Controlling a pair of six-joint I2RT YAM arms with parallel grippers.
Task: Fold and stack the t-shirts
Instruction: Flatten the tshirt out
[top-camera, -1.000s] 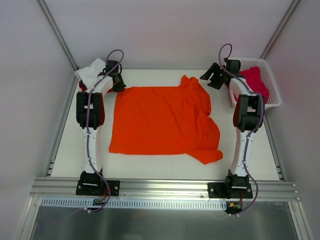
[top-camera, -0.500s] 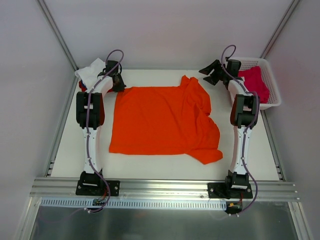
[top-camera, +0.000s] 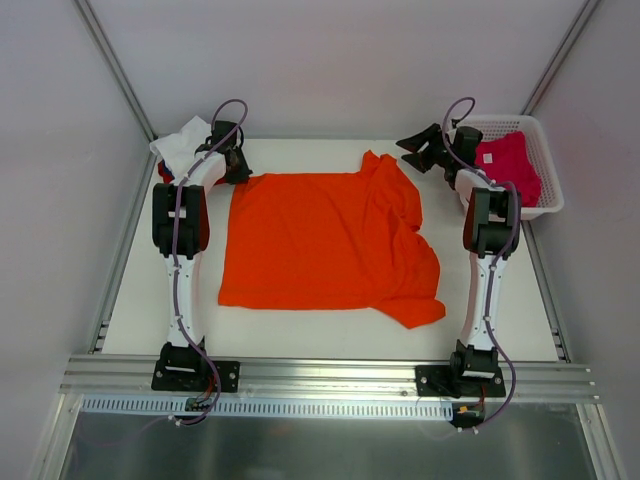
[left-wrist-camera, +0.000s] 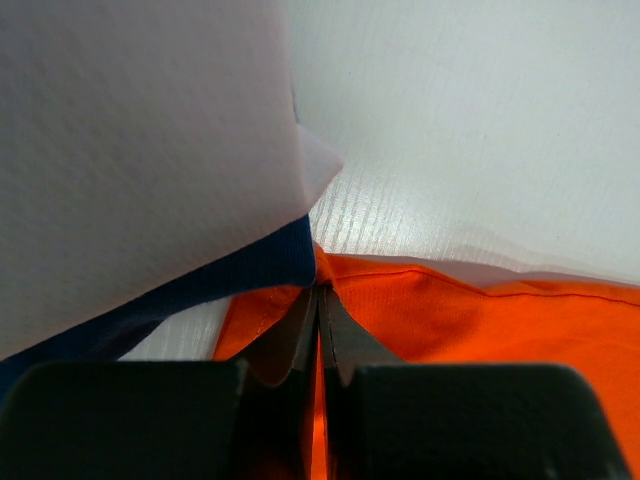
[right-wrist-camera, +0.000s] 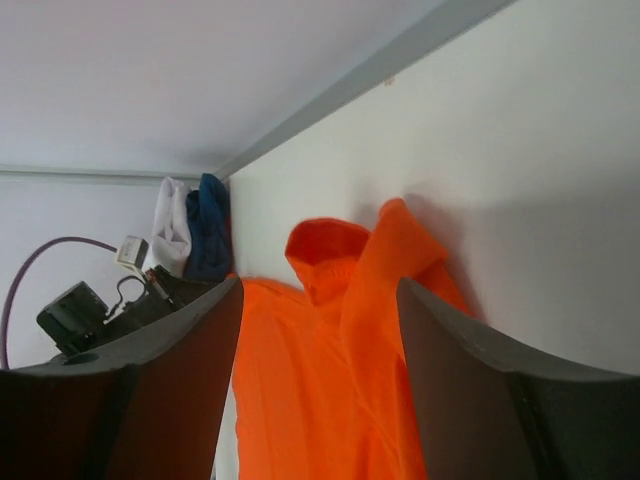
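Observation:
A bright orange t-shirt lies spread on the white table, its right side rumpled and folded over. My left gripper is at the shirt's far left corner, shut on the orange cloth; in the left wrist view the fingertips pinch its hem. A folded white shirt on a navy one lies right beside that corner. My right gripper hangs open above the table, past the shirt's far right edge. In the right wrist view the orange shirt shows between its spread fingers. A magenta shirt lies in the basket.
The white mesh basket stands at the back right, close to the right arm. The folded stack fills the back left corner, with a bit of red under it. Grey walls enclose the table on three sides.
The right arm has drawn back towards the far edge and its gripper has turned to point left at the shirt. The left arm and the orange shirt have not moved.

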